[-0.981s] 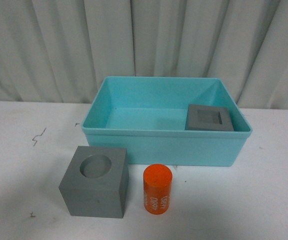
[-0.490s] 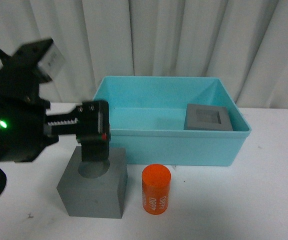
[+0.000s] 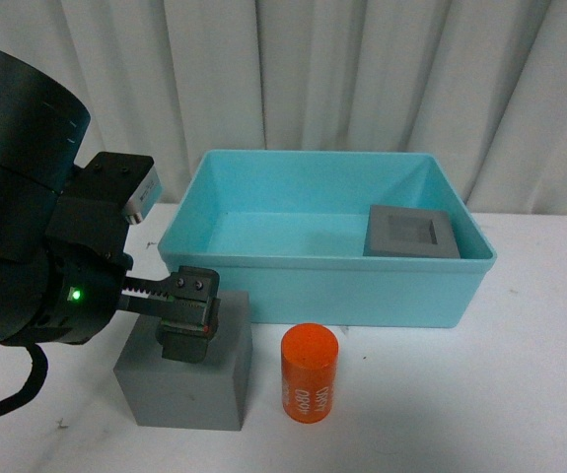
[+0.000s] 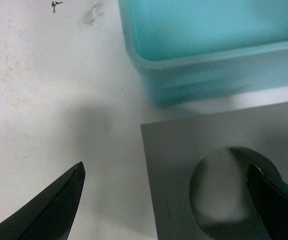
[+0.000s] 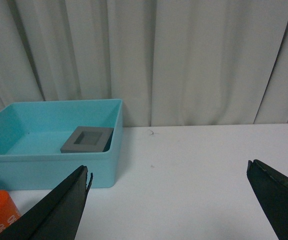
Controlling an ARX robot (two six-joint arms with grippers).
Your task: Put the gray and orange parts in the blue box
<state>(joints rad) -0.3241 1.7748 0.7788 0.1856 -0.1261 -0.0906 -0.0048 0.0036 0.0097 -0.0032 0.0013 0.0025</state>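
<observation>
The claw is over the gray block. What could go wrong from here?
The left gripper looks off-centre over the gray cube: one finger above its round recess, the other beyond its edge, so a grasp may slip or tilt. The orange cylinder stands close beside the cube and could be knocked over. A low lift could catch the blue box rim.

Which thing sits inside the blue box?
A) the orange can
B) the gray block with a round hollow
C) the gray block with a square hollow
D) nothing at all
C: the gray block with a square hollow lies inside the blue box, while the orange can and the other block stand outside it.
</observation>
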